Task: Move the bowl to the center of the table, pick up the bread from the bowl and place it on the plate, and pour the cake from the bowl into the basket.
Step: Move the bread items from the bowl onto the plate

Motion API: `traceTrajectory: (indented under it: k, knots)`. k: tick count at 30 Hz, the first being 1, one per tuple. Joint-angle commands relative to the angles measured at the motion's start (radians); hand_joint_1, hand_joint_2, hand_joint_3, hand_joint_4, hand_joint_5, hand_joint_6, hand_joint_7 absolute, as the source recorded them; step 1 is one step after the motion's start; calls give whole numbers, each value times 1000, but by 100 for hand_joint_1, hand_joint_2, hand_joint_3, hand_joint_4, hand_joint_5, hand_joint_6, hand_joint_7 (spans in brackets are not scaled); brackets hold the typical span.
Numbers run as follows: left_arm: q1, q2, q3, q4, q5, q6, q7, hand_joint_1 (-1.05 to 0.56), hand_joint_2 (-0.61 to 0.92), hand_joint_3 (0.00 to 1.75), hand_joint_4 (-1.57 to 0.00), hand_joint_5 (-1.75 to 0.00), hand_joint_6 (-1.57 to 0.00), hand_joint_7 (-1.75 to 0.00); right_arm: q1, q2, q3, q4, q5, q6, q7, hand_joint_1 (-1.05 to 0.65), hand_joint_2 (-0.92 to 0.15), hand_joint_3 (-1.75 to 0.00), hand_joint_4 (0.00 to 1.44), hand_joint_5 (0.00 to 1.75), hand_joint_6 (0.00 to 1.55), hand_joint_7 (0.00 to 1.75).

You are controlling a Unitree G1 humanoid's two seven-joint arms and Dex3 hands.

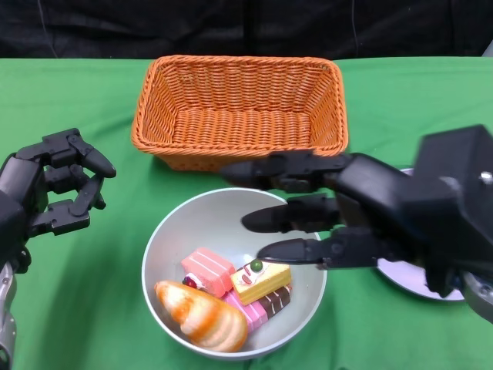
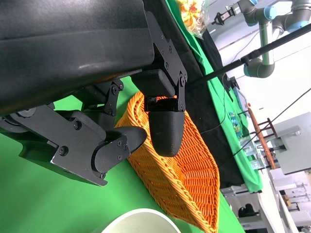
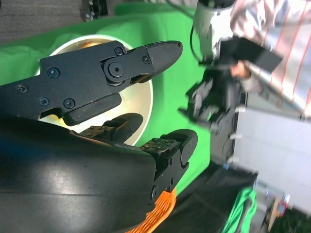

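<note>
Right now the white bowl [image 1: 166,254] sits on the green tabletop [image 1: 85,308] near the robot, just in front of the orange basket [image 1: 239,108], which stands farther back. Inside the bowl, the bread [image 1: 202,314] lies at the near left side, touching a pink cake [image 1: 206,270]; a yellow cake [image 1: 262,280] topped with a green bit rests to its right, with more cake pieces under it. The right hand [image 1: 323,208] reaches in from the right, its fingers [image 1: 289,250] stretched out flat and spread apart above the far right part of the bowl, holding nothing. A white plate [image 1: 412,277] shows to the right, mostly hidden under that hand. The left hand [image 1: 54,189] hovers at the left, well apart from the bowl, its fingers loosely curled with gaps between them and nothing in its grasp. In the right wrist view a person in a striped shirt [image 3: 282,53] stands beside the table.
</note>
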Motion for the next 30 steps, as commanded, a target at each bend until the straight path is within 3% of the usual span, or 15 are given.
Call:
traceTrajectory:
  k: [1, 6, 12, 18, 23, 30]
  knots:
    - [-12, 14, 4, 7, 4, -1, 13, -5, 63, 97, -74, -160, -75, -131, -42, -17, 35, 31, -7, 12, -4, -74, -92, -14, 57, 4, 39, 0]
    - [-17, 15, -1, 11, 10, 3, 14, -9, 63, 97, -76, -163, -75, -132, -99, -21, 104, 113, -12, -7, 17, -80, -92, -18, 55, 3, 35, 0]
    - [-18, 16, 0, 13, 8, 8, 6, -11, 61, 98, -66, -172, -73, -134, -166, -51, 157, 202, -5, -4, 87, -87, -92, -24, 50, 0, 31, 0]
    - [-19, 11, 5, 21, 1, 3, 4, -5, 64, 95, -72, -162, -76, -126, -228, -74, 203, 287, -9, 7, 152, -89, -92, -24, 48, 0, 30, 0]
    - [-26, 7, 5, 32, 0, 0, 0, -5, 64, 95, -74, -161, -77, -127, -273, -116, 252, 321, 0, -9, 253, -91, -92, -27, 50, 1, 24, 0]
    - [-34, 10, 2, 49, 7, -11, 5, -6, 63, 97, -75, -161, -77, -130, -312, -137, 277, 337, -6, 0, 313, -95, -92, -35, 52, 2, 18, 0]
